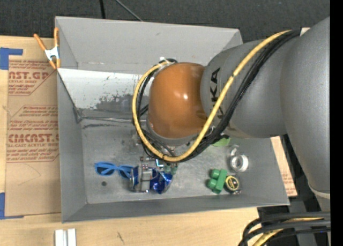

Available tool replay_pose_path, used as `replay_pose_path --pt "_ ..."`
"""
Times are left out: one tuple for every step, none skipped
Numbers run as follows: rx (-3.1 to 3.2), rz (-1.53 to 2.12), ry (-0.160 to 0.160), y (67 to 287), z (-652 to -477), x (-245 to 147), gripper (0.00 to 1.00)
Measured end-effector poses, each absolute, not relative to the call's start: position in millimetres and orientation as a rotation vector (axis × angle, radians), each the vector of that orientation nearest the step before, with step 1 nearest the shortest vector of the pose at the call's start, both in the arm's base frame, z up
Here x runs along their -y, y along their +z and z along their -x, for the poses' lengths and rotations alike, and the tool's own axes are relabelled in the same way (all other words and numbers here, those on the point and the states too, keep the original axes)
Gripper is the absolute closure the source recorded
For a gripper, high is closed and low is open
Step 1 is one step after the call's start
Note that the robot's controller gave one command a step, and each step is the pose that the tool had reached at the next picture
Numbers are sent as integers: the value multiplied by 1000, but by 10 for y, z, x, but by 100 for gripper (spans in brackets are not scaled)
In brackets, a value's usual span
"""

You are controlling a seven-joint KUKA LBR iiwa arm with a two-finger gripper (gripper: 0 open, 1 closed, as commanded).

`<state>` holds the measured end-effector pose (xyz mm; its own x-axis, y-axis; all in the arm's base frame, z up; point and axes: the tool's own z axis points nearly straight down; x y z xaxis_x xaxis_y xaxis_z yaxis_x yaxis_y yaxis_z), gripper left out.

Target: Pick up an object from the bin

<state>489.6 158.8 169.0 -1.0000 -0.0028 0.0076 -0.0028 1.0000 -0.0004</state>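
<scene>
Camera view, Ivo: where is the gripper (146, 178) in the bin (75, 132)?

Mira, it is low on the floor, near the front wall. It stands between the blue sunglasses (110, 170) and a shiny blue object (159, 184), touching or almost touching both. I judge that one of these two is the thing to pick.

Is the claw clenched on one of them?

I cannot tell. From above, the metal and the blue parts overlap. The green block (216, 180) lies well apart, on the right.

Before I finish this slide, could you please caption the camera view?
KUKA arm's gripper down in the grey bin beside blue glasses, green block lying apart.
</scene>
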Motion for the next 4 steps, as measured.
replay_pose_path --pt "3146 14 -2 671 -4833 -1250 0" --pt "3131 269 -2 1000 -4820 -1190 0" --pt "3127 295 -2 1050 -4825 -1293 0" --pt "3112 396 1 677 -4862 -1261 0"
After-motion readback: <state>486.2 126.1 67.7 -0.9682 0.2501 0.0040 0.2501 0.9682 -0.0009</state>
